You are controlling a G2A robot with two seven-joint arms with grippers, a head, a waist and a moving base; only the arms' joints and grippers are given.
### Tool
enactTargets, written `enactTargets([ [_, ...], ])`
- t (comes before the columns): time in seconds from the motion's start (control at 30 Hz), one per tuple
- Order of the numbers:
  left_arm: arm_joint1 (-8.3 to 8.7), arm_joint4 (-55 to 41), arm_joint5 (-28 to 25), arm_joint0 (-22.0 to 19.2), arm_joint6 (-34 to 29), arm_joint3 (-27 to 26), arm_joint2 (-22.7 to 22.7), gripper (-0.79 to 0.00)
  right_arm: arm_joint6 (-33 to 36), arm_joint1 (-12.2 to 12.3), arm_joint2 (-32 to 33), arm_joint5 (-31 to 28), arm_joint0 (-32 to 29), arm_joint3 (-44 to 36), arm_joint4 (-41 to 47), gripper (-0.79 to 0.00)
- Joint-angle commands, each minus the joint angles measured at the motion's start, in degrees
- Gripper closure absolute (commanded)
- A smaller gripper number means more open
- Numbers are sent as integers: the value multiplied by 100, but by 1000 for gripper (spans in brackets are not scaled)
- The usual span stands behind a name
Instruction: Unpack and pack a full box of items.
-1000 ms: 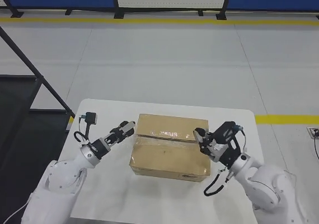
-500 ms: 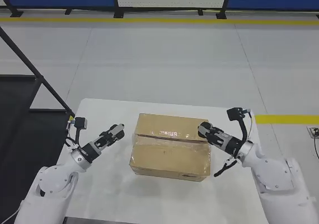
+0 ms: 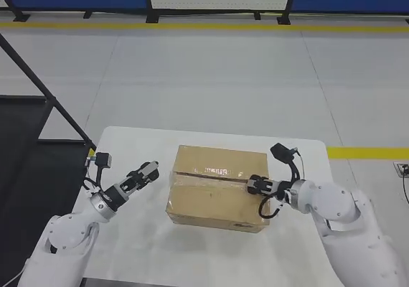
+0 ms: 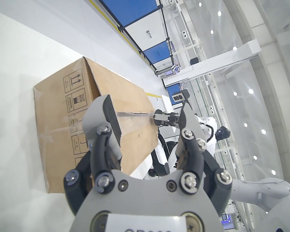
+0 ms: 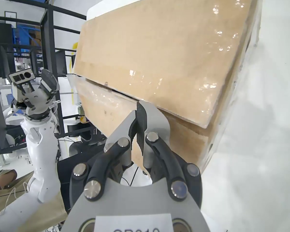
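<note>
box (image 3: 217,188) flaps down, clear tape on seam, mid surface (image 3: 129,237) | left gripper (image 3: 152,169) fingers open, near box end, apart | right gripper (image 3: 252,186) fingers closed, tips at top seam

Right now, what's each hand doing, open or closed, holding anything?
Left hand: open, holding nothing, beside the box.
Right hand: closed, tips at the box's top seam; nothing visibly held.
</note>
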Motion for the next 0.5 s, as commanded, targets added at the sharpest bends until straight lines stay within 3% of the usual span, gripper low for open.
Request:
enactTargets([
  [0.0,6,-6,-9,27,-6,-14,-19,-560,-134,-13,-68,246,97,100,-38,0],
  [0.47,26,-56,-4,110,77,-5,-76,-545,-20,-36,-451,277,527,566,240,0],
])
